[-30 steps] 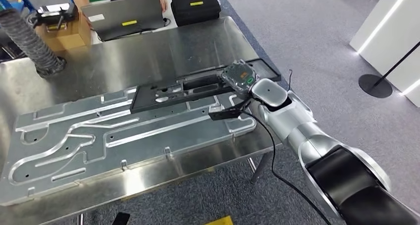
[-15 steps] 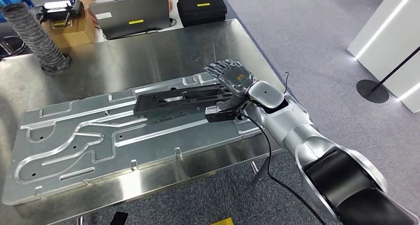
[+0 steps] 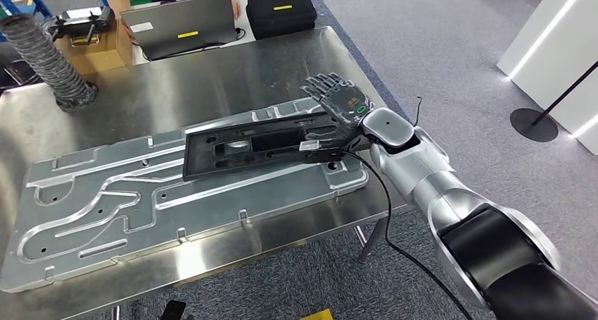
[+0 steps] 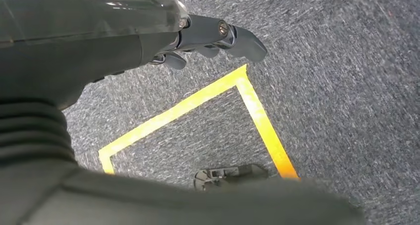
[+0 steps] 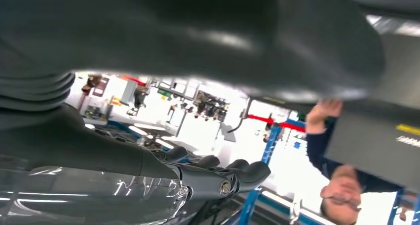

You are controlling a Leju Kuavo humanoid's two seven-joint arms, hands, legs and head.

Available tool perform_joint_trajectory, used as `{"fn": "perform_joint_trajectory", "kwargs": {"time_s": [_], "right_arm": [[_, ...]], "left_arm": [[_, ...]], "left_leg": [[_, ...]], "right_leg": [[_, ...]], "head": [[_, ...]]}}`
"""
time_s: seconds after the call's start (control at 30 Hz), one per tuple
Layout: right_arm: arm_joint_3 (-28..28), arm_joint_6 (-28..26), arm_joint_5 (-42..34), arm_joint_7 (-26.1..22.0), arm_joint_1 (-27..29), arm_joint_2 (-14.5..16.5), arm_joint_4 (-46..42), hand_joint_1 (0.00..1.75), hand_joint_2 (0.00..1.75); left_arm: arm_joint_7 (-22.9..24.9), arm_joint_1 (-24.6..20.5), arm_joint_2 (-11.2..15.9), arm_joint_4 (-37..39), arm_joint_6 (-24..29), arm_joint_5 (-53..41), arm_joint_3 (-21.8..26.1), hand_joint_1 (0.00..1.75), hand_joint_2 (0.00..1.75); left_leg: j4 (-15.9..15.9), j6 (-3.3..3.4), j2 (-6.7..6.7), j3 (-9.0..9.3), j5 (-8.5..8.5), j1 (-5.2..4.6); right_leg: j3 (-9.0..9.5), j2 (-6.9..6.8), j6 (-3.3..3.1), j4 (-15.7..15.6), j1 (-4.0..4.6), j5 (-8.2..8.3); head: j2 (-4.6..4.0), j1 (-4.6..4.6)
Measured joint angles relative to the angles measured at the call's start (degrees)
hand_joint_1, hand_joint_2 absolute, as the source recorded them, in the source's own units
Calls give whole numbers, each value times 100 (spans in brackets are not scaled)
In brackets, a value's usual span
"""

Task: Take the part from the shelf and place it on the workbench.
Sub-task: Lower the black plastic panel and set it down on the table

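Placement step, prob. release phase; black part (image 3: 261,145) lying long-ways on the grooved alu plate (image 3: 106,207) atop the steel workbench (image 3: 211,73), right end under the right hand (image 3: 342,105); fingers spread and raised above that end, thumb side low against the part; can't tell if contact remains or anything pinched. Next move, by judgement: lift hand straight up and back w/o dragging the part; check it sits flat. Left hand (image 4: 213,39) hanging over grey carpet, fingers loosely curled, nothing held. Part's underside and seating hidden; right wrist view mostly blocked by dark cover.
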Motion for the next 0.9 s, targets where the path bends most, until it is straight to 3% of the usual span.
{"fn": "perform_joint_trajectory", "kwargs": {"time_s": [0.07,0.1,0.13,0.17,0.23,0.3,0.4,0.47,0.5,0.57,0.63,0.67,0.7,0.73,0.8,0.83,0.9], "right_arm": [[-6,31,-36,-1,-41,-41,-1,0,0],[-7,47,-50,-2,-46,-72,-1,0,0],[-8,60,-58,-1,-47,-111,-1,0,0],[-10,71,-63,6,-50,-156,-1,0,0],[-20,81,-71,33,-68,-245,-1,0,0],[-34,83,-76,66,-91,-326,-1,0,0],[-55,81,-77,124,-93,-439,-1,0,0],[-61,79,-79,175,-95,-515,-1,0,0],[-63,79,-80,197,-95,-550,-1,0,0],[-67,79,-81,233,-74,-607,6,0,0],[-67,77,-81,269,-15,-655,15,0,0],[-67,76,-81,284,11,-671,18,0,0],[-68,74,-81,296,26,-686,19,0,0],[-69,73,-81,302,27,-695,19,0,0],[-78,68,-82,312,7,-712,19,0,0],[-86,64,-83,323,2,-719,19,0,0],[-99,57,-88,355,8,-732,20,0,0]], "left_arm": [[-1,2,1,0,-17,14,0,0,0],[-1,5,2,0,-27,17,0,0,0],[-1,8,2,0,-38,21,1,0,0],[-1,10,2,0,-51,27,1,0,0],[0,10,5,0,-78,44,2,0,0],[4,6,7,0,-107,60,2,0,0],[31,4,8,0,-159,73,4,0,0],[42,-7,8,0,-184,79,7,0,0],[43,-14,7,0,-195,84,8,0,0],[43,-22,4,0,-210,97,9,0,0],[42,-21,4,0,-220,110,11,0,0],[42,-22,4,0,-223,115,13,0,0],[41,-23,4,0,-225,116,13,0,0],[41,-25,4,0,-227,116,13,0,0],[39,-36,3,0,-231,121,14,0,0],[37,-41,2,0,-231,126,14,0,0],[25,-46,0,0,-231,136,15,0,0]], "left_leg": [[768,-45,0,-327,-371,7],[1070,-61,0,-464,-465,10],[1189,-74,1,-520,-454,16],[1070,-83,3,-466,-332,25],[338,-82,5,-117,47,49],[-266,-35,1,172,226,46],[-384,89,-9,214,231,23],[-418,166,-9,217,265,31],[-434,196,-8,220,279,38],[-436,227,-8,211,288,35],[-435,233,-10,206,291,26],[-433,234,-10,206,291,22],[-431,233,-11,209,290,19],[-429,230,-11,211,289,14],[-420,203,-11,201,288,-12],[-419,180,-11,192,289,-19],[-432,118,-9,183,302,-21]], "right_leg": [[-1,1,-21,-3,2,2],[0,2,-21,-1,2,1],[0,2,-17,4,1,-1],[1,3,-9,12,-2,-7],[0,6,33,50,-8,-34],[-27,14,97,104,6,-60],[-56,19,195,106,14,-47],[-109,16,252,236,-7,-156],[-202,16,275,452,-15,-294],[-533,15,309,1183,-23,-653],[-786,15,319,1713,-24,-793],[-777,15,310,1686,-23,-715],[-659,15,291,1437,-22,-547],[-463,15,261,1038,-17,-340],[-126,12,200,330,15,-91],[-48,12,175,153,33,-55],[-41,14,130,98,43,-58]], "head": [[0,0],[1,0],[1,0],[1,0],[1,0],[0,0],[0,0],[0,0],[0,0],[-1,0],[-1,0],[0,0],[-1,0],[-1,0],[0,0],[0,0],[-1,0]]}}
